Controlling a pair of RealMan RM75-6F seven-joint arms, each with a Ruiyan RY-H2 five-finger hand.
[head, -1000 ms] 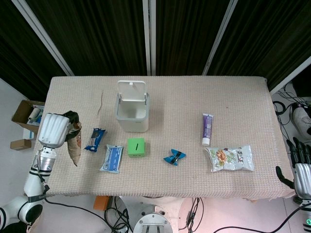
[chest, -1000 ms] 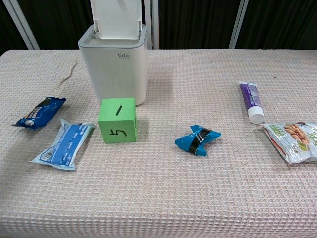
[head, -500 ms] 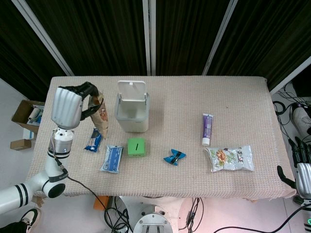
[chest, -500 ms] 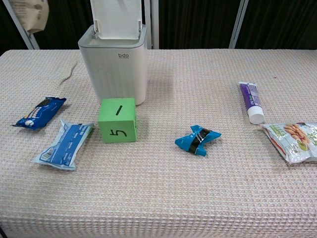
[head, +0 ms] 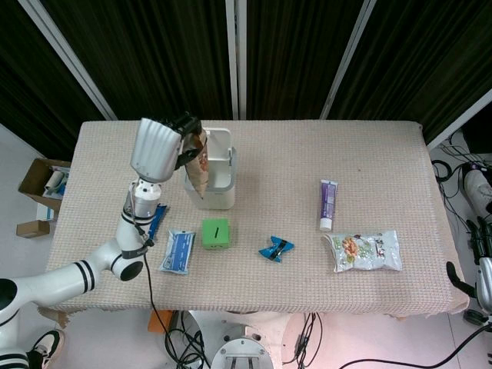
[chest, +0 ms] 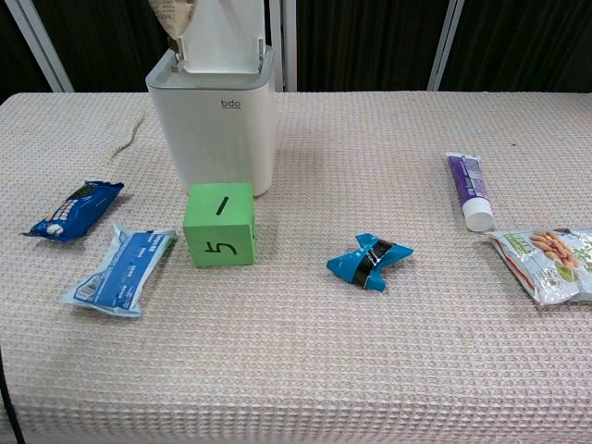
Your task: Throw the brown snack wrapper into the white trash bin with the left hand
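My left hand [head: 160, 146] is raised beside the left rim of the white trash bin [head: 215, 188] and grips the brown snack wrapper [head: 198, 165], which hangs down over the bin's open top. The chest view shows only the wrapper's lower end [chest: 173, 16] above the white trash bin [chest: 215, 120], whose lid stands open; the hand itself is out of that frame. Part of my right hand [head: 483, 269] shows at the right edge of the head view, off the table, too cropped to read its fingers.
On the cloth-covered table [head: 369, 161] lie a dark blue packet [chest: 72, 209], a light blue packet [chest: 118, 280], a green cube [chest: 219, 224], a crumpled blue wrapper [chest: 368, 259], a purple tube [chest: 470, 190] and a nut bag [chest: 548, 263]. A cardboard box [head: 42, 181] stands on the floor at left.
My left hand has carried the brown wrapper from above the table's left side up and rightward until it hangs over the bin's opening. The right hand has barely moved.
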